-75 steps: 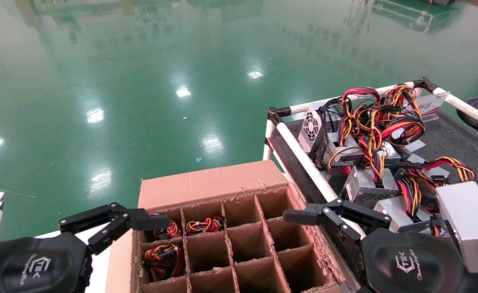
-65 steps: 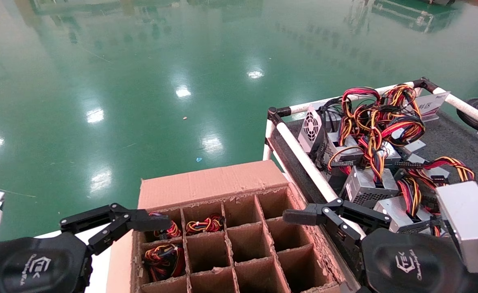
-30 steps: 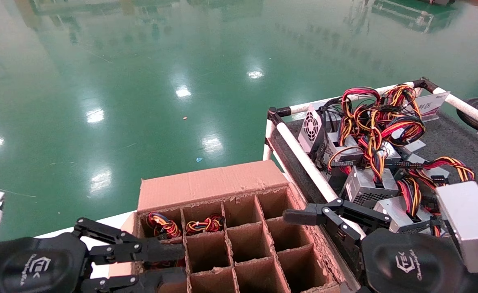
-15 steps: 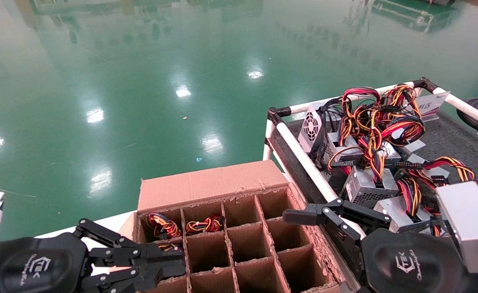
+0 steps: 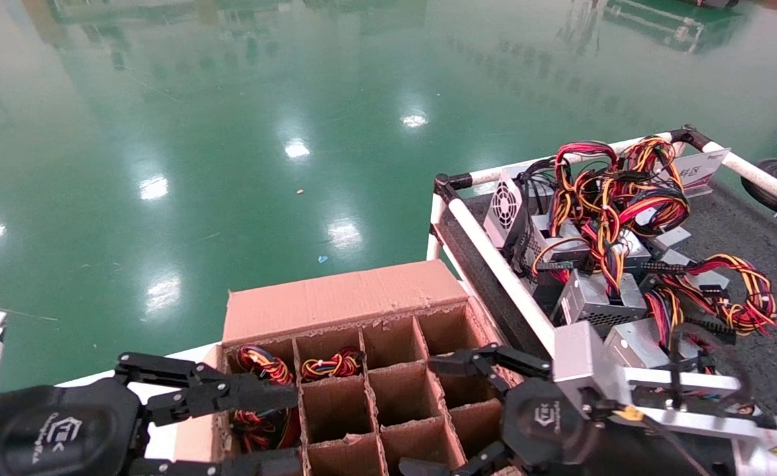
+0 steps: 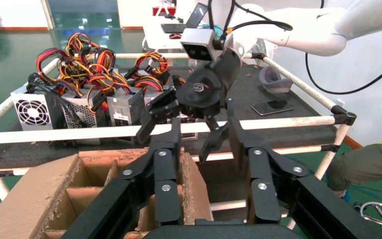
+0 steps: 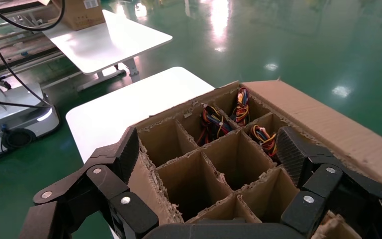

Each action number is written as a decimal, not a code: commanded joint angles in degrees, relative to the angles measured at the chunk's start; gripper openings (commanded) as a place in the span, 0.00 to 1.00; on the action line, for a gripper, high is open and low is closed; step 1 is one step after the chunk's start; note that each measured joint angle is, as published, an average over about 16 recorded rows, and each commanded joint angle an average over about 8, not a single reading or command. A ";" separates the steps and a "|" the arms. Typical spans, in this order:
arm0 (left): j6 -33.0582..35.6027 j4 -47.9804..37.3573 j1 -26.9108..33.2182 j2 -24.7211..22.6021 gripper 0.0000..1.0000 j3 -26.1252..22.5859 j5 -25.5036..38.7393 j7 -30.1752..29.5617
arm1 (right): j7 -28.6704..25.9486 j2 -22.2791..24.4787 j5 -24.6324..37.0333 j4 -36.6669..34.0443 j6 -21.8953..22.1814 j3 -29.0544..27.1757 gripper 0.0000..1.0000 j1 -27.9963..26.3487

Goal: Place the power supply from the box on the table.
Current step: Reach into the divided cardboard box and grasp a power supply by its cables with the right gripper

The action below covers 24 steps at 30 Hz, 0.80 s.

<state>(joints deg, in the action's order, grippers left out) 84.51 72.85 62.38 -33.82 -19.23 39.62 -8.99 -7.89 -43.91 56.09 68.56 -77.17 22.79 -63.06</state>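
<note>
Hovering wide-jawed over the box [image 5: 388,396], both grippers hold nothing: the left gripper [image 5: 256,423] at the near left cells, the right gripper [image 5: 457,413] above the empty right ones. Wire bundles mark each remaining power supply [image 5: 266,416] sunk in the left cells. It looks heavy and rigid; the floppy wires would slip, so the metal case is the better hold. Beyond, earlier units crowd the tabletop [image 5: 732,231].
</note>
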 commanded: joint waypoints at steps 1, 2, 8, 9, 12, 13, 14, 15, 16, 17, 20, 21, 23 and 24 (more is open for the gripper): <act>0.00 0.00 0.00 0.00 1.00 0.00 0.00 0.00 | 0.33 -0.90 0.87 -0.69 0.39 0.56 1.00 -0.08; 0.00 0.00 0.00 0.00 1.00 0.00 0.00 0.00 | 0.64 -1.58 1.51 -0.59 0.75 0.94 1.00 -0.12; 0.00 0.00 0.00 0.00 1.00 -0.01 -0.01 0.01 | 2.75 -5.95 5.23 0.39 2.52 3.32 1.00 -0.51; 0.00 0.00 0.00 0.00 1.00 -0.01 -0.01 0.01 | 2.95 -6.64 5.71 0.45 2.75 3.68 1.00 -0.59; -0.01 0.00 0.00 0.01 1.00 -0.02 -0.01 0.01 | 3.25 -8.80 7.30 0.51 3.64 4.85 1.00 -0.92; -0.01 0.00 0.01 0.01 1.00 -0.02 -0.01 0.01 | 3.32 -9.59 7.90 0.46 4.05 5.25 1.00 -1.06; -0.01 0.00 0.01 0.01 1.00 -0.02 -0.01 0.01 | 3.36 -10.40 8.51 0.33 4.51 5.66 1.00 -1.20; -0.01 0.00 0.01 0.01 1.00 -0.02 -0.01 0.01 | 3.38 -11.22 9.13 0.14 5.02 6.05 1.00 -1.36; -0.01 0.00 0.01 0.01 1.00 -0.02 -0.01 0.01 | 3.43 -12.10 9.81 -0.10 5.57 6.47 1.00 -1.53; -0.01 0.00 0.01 0.01 1.00 -0.02 -0.01 0.01 | 3.58 -13.07 10.57 -0.45 6.18 6.92 1.00 -1.72; -0.01 0.00 0.01 0.01 1.00 -0.03 -0.02 0.01 | 4.35 -16.21 12.78 -2.10 8.24 8.15 1.00 -2.31; -0.01 0.00 0.01 0.01 1.00 -0.03 -0.02 0.01 | 4.83 -17.30 13.44 -2.81 9.01 8.48 1.00 -2.47; -0.01 0.00 0.01 0.01 1.00 -0.03 -0.02 0.01 | 6.15 -19.58 14.68 -4.55 10.66 9.04 1.00 -2.72; -0.01 0.00 0.01 0.01 1.00 -0.03 -0.02 0.02 | 6.92 -20.74 15.24 -5.59 11.54 9.26 1.00 -2.84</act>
<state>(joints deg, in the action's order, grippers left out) 84.50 72.85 62.39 -33.81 -19.26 39.60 -8.97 -0.64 -64.58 70.89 62.23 -65.59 31.73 -65.92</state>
